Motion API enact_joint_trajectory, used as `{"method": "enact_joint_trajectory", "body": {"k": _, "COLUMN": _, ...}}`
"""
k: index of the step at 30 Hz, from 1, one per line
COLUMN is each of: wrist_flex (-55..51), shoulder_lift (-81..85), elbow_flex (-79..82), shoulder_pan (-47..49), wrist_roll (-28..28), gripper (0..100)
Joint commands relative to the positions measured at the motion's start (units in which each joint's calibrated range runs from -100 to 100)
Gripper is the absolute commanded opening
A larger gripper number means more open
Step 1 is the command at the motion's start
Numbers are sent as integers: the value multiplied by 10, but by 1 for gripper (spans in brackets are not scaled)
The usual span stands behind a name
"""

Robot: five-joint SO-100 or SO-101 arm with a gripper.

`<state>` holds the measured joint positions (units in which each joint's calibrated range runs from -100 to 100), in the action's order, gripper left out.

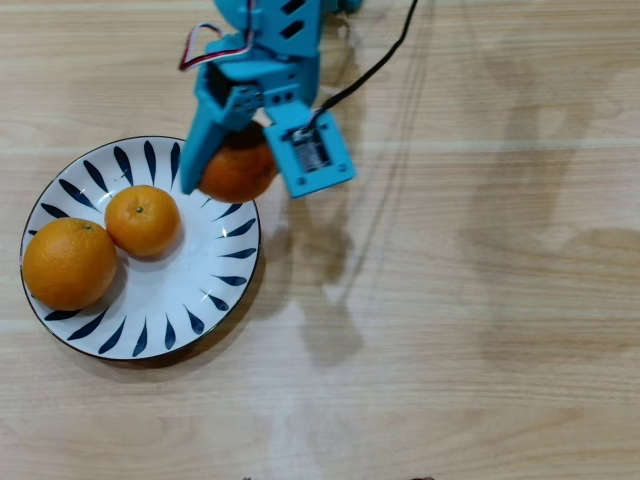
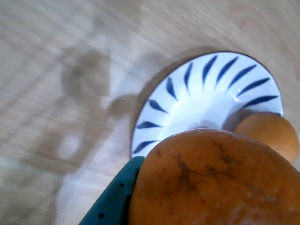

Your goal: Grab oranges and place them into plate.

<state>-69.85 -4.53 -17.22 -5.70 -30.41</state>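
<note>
My gripper [image 1: 240, 160] clamped on third orange [image 1: 238, 170], upper centre-left of overhead view, above plate [image 1: 150, 300] upper-right rim. Open plate floor lies down-left; two oranges [image 1: 143, 220] [image 1: 70, 263] occupy left side.

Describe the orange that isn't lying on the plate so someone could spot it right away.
In the overhead view, find the blue-and-white plate at the left of the wooden table. Above its upper right rim, the blue pincer grips an orange. Unlike the two oranges resting on the plate, this one is darker and partly hidden by the arm.
</note>
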Motion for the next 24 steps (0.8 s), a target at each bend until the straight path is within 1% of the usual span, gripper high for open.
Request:
{"method": "enact_joint_trajectory", "body": {"k": 1, "wrist_flex": 78, "shoulder_lift": 6, "elbow_flex": 12, "shoulder_pan": -23, "wrist_roll": 10, "gripper": 31}}
{"method": "enact_joint_trajectory", "body": {"k": 5, "wrist_flex": 133, "shoulder_lift": -52, "elbow_flex": 20, "shoulder_pan": -36, "wrist_roll": 15, "gripper": 31}}
{"method": "enact_joint_trajectory", "body": {"k": 12, "wrist_flex": 185, "shoulder_lift": -142, "elbow_flex": 17, "shoulder_pan": -45, "wrist_roll": 18, "gripper": 32}}
{"method": "enact_joint_trajectory", "body": {"k": 14, "wrist_flex": 194, "shoulder_lift": -153, "elbow_flex": 17, "shoulder_pan": -45, "wrist_roll": 18, "gripper": 36}}
{"method": "enact_joint_trajectory", "body": {"k": 16, "wrist_flex": 197, "shoulder_lift": -157, "elbow_flex": 13, "shoulder_pan": -42, "wrist_roll": 18, "gripper": 45}}
{"method": "enact_joint_trajectory", "body": {"k": 18, "wrist_flex": 195, "shoulder_lift": -160, "elbow_flex": 4, "shoulder_pan": -39, "wrist_roll": 18, "gripper": 51}}
{"method": "enact_joint_trajectory", "body": {"k": 20, "wrist_flex": 192, "shoulder_lift": -160, "elbow_flex": -8, "shoulder_pan": -33, "wrist_roll": 16, "gripper": 52}}
{"method": "enact_joint_trajectory", "body": {"k": 24, "wrist_flex": 188, "shoulder_lift": -154, "elbow_flex": -21, "shoulder_pan": -24, "wrist_roll": 13, "gripper": 49}}
